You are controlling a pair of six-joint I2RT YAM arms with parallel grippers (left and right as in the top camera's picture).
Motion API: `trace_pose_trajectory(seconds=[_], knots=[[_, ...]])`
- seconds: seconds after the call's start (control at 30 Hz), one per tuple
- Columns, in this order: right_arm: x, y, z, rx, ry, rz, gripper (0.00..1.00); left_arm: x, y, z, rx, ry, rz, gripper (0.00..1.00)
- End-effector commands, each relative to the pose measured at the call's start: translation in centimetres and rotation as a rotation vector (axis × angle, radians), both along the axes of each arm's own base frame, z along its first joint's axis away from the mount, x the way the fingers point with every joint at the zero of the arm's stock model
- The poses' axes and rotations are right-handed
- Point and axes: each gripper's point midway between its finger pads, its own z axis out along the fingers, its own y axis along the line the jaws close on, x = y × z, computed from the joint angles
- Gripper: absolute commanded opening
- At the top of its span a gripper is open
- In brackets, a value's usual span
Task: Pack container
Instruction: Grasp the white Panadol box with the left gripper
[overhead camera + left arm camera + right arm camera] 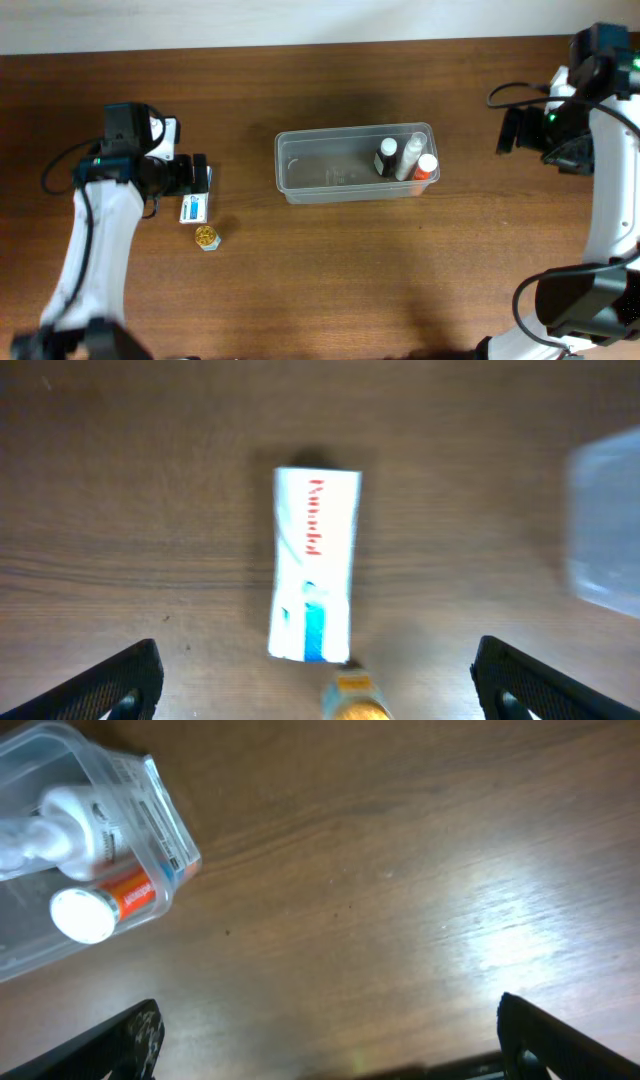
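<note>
The left gripper [202, 172] hangs over the 9 o'clock side of the wooden table [330, 285]. In the left wrist view its jaws are spread wide and hold nothing. Between them in that view lies a small white box [313, 565] with red lettering and a blue patch, flat on the wood. A small gold-capped bottle [355, 702] stands just beside the box's blue end. Seen from overhead, the bottle is at about 5 o'clock from the box.

The container [300, 192] sits at the middle of the table, long side running 9 to 3 o'clock, well apart from both arms. At its 3 o'clock end three bottles lie side by side: a black bottle with a white cap [386, 157], a white bottle [410, 157] and an orange bottle with a white cap [427, 167].

The right gripper [510, 130] hovers at roughly 2 o'clock from the container, apart from it. The right wrist view shows its jaws wide open and empty over bare wood, with the container's corner at upper left.
</note>
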Motion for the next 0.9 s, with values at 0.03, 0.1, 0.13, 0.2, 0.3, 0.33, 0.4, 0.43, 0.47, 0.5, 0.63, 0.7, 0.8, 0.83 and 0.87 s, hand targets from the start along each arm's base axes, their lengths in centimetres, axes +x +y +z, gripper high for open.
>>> trace_pose_trajectory(seconds=[0.03, 0.1, 0.13, 0.2, 0.3, 0.33, 0.4, 0.43, 0.47, 0.5, 0.63, 0.7, 0.8, 0.83, 0.87], knots=[[0.0, 0.5, -1.6, 0.027, 0.024, 0.015, 0.98, 1.5, 1.5, -5.4, 0.01, 0.115, -0.013, 0.99], [0.0, 0.5, -1.7, 0.027, 0.024, 0.015, 0.98, 2.4, 1.2, -8.6, 0.027, 0.18, -0.081, 0.99], [0.0, 0.5, -1.7, 0.026, 0.023, 0.015, 0.98, 2.6, 1.2, -9.4, 0.033, 0.194, -0.089, 0.99], [0.0, 0.5, -1.7, 0.026, 0.023, 0.015, 0.98, 2.7, 1.1, -10.9, 0.032, 0.22, -0.092, 0.99], [0.0, 0.5, -1.7, 0.026, 0.023, 0.015, 0.98, 2.5, 1.0, -12.9, 0.025, 0.262, -0.094, 1.0], [0.0, 0.5, -1.7, 0.026, 0.023, 0.015, 0.98, 2.4, 1.0, -13.3, 0.024, 0.271, -0.094, 0.99], [0.0, 0.5, -1.7, 0.026, 0.023, 0.015, 0.98, 2.3, 1.0, -13.9, 0.022, 0.283, -0.094, 0.99], [0.0, 0.5, -1.7, 0.026, 0.023, 0.015, 0.98, 2.4, 1.0, -14.0, 0.022, 0.284, -0.093, 0.98], [0.0, 0.5, -1.7, 0.026, 0.023, 0.015, 0.98, 2.3, 1.0, -14.1, 0.022, 0.286, -0.094, 0.97], [0.0, 0.5, -1.7, 0.026, 0.023, 0.015, 0.98, 2.3, 1.0, -14.1, 0.022, 0.286, -0.094, 0.93], [0.0, 0.5, -1.7, 0.026, 0.023, 0.015, 0.98, 2.2, 1.0, -14.1, 0.019, 0.291, -0.091, 0.66], [0.0, 0.5, -1.7, 0.026, 0.024, 0.015, 0.98, 2.0, 1.0, -14.1, 0.017, 0.301, -0.091, 0.53], [0.0, 0.5, -1.7, 0.026, 0.023, 0.015, 0.98, 1.7, 0.9, -14.1, 0.016, 0.311, -0.092, 0.48], [0.0, 0.5, -1.7, 0.026, 0.023, 0.015, 0.98, 1.8, 0.9, -14.0, 0.017, 0.31, -0.092, 0.48], [0.0, 0.5, -1.7, 0.026, 0.023, 0.015, 0.98, 1.9, 0.9, -13.7, 0.017, 0.307, -0.092, 0.48]])
